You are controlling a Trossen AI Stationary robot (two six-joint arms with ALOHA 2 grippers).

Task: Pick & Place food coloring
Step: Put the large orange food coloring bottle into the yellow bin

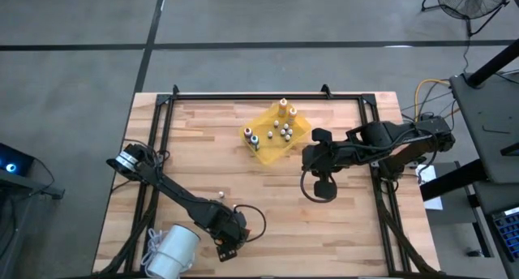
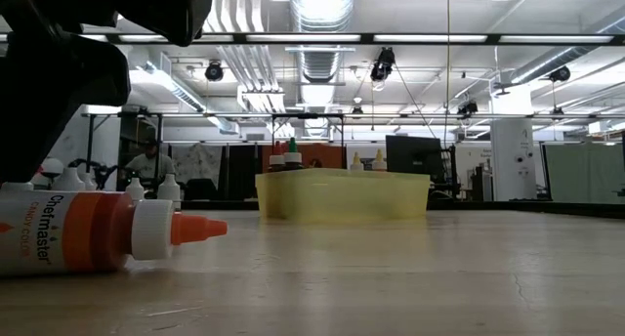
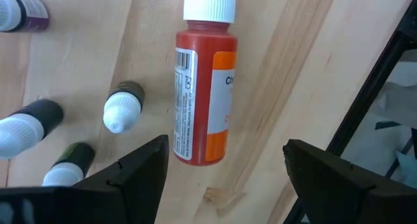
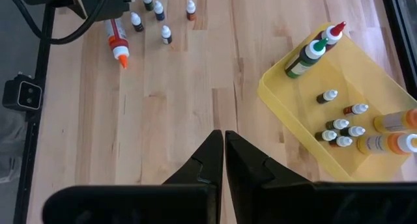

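The left pincer (image 3: 221,178) hangs wide open over the orange bottle (image 3: 203,81) lying on the tabletop (image 1: 268,190), likely to grab it, while the right pincer (image 4: 223,155) waits clenched and empty near the yellow tray (image 1: 272,152).

Overhead looks straight down; the table-level view shares the yellow tray (image 1: 272,141) with it.
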